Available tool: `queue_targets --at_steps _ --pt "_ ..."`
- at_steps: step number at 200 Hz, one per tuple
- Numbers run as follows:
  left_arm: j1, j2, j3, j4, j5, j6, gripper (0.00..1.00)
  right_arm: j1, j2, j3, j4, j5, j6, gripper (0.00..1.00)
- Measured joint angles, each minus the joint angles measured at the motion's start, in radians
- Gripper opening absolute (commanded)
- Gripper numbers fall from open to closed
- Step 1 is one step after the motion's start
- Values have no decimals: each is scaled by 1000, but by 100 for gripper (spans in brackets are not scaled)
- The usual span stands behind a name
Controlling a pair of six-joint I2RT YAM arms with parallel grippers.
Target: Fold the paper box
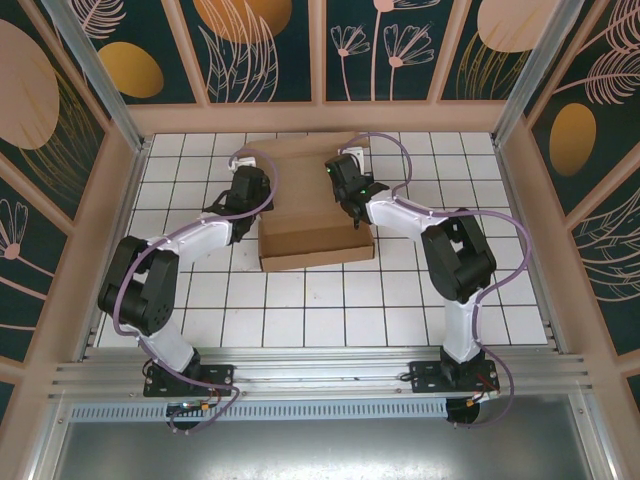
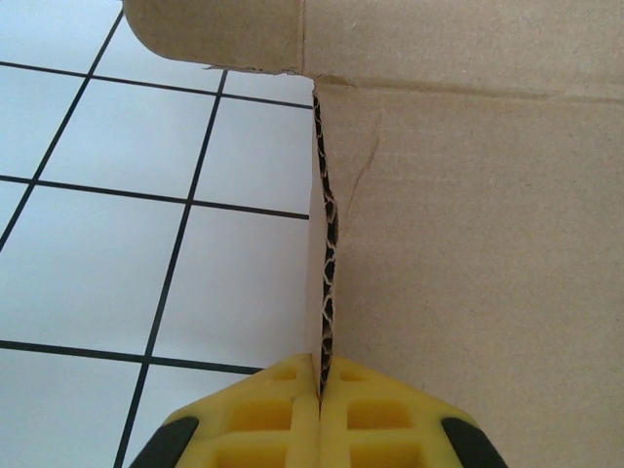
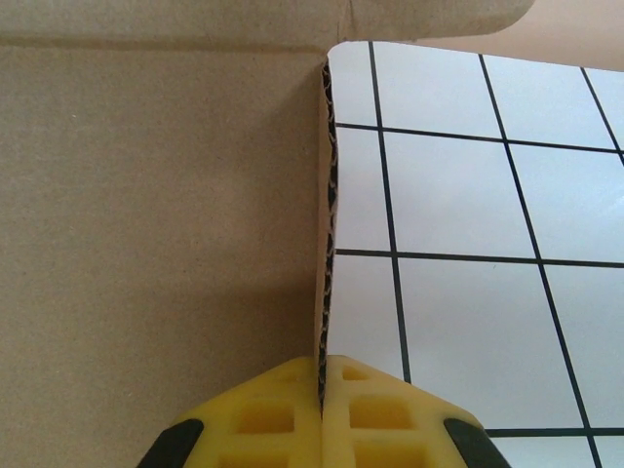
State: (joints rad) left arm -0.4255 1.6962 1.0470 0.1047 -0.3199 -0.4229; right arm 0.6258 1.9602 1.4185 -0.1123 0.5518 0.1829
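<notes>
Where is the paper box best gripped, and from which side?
Grip the paper box by its two side panels, one per arm, coming down from above onto each free edge. That edge is a thin strip of corrugated board, narrow enough to slip between two fingers. The left gripper and right gripper are each shut on such an edge.

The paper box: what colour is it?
Plain brown; the paper box shows best in the top external view.

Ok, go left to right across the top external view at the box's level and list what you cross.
Black left end effector, shut on the box's left wall → low, plain brown cardboard paper box → black right end effector, shut on the box's right wall.
</notes>
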Motion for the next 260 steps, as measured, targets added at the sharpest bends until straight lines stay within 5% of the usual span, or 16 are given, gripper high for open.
queue_targets --at_steps 96,166,244,260 --pt "-115 33 73 -88 -273 -39 0 24 -19 -17 3 79 33 0" --pt "-134 -224 -296 304 -148 97 3 29 -314 -365 269 16 -53 0" --pt "-134 -208 -393 576 36 296 0 -135 -480 -600 476 -320 -87 50" --pt "-134 -192 -392 590 71 336 0 -177 -532 -614 480 -386 -103 67"
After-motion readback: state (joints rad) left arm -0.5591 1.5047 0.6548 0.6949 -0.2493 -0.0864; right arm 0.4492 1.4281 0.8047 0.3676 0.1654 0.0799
